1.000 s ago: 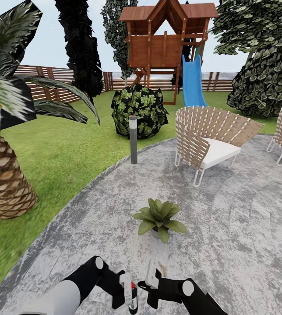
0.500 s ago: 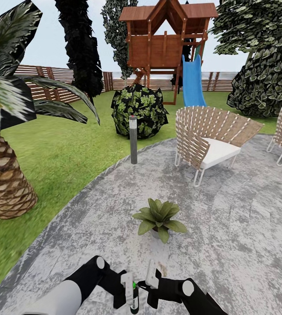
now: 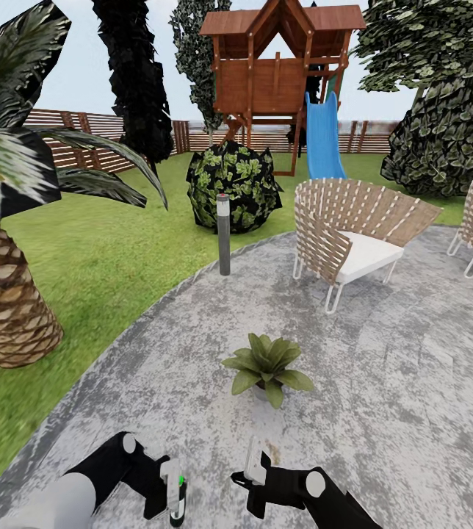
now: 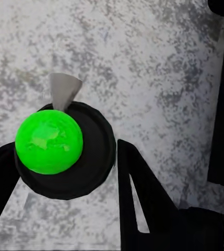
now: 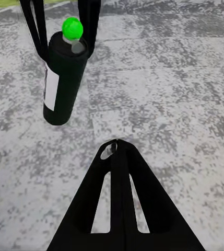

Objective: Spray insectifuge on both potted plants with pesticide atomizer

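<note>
left gripper clamped on the atomizer (dark can, green top, grey nozzle), held upright above the patio at 7 o'clock in the head view. right gripper at 6 o'clock, fingers together, holding nothing. potted plant just beyond, on the paving. chair at 2 o'clock; palm at 9 o'clock.

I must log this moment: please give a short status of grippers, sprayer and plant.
Left gripper shut on sprayer, held upright above patio. Right gripper fingers together, empty. Potted plant ahead, path unobstructed.
</note>
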